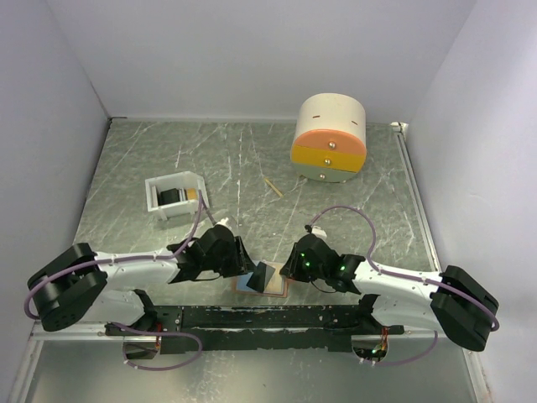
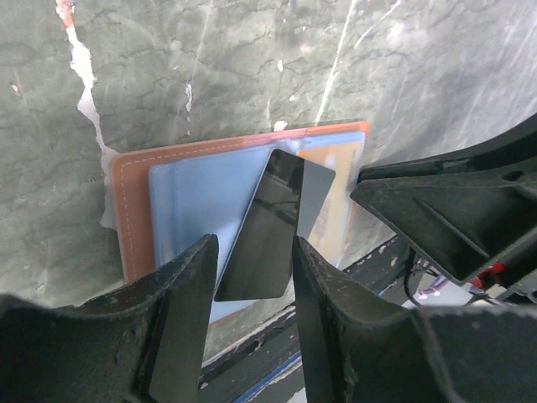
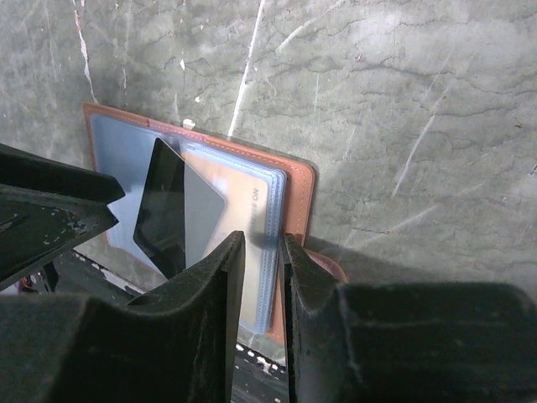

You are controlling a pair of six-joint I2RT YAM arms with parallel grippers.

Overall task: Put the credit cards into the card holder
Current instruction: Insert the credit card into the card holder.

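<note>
**A:** Left gripper point(image 2: 254, 248) sits closest. Its jaws are open around the long edges of a black credit card point(image 2: 273, 210), which is tilted over the open card holder point(image 2: 193, 193) at the middle of the worktop's point(image 1: 252, 168) near edge.

**B:** And the right gripper point(image 3: 262, 242)?

**A:** Its jaws are almost together, slightly open around the holder's clear sleeves point(image 3: 273, 201) at their free edge.

**B:** Handling?

**A:** The card looks light, stiff and glossy, so it's probably slippery. Gripping the edges suits it and leaves the leading corner free. The sleeves look floppy and the holder light, so it may slide unless pinned. A gold card point(image 3: 231, 189) seems to be sleeved already.
</note>
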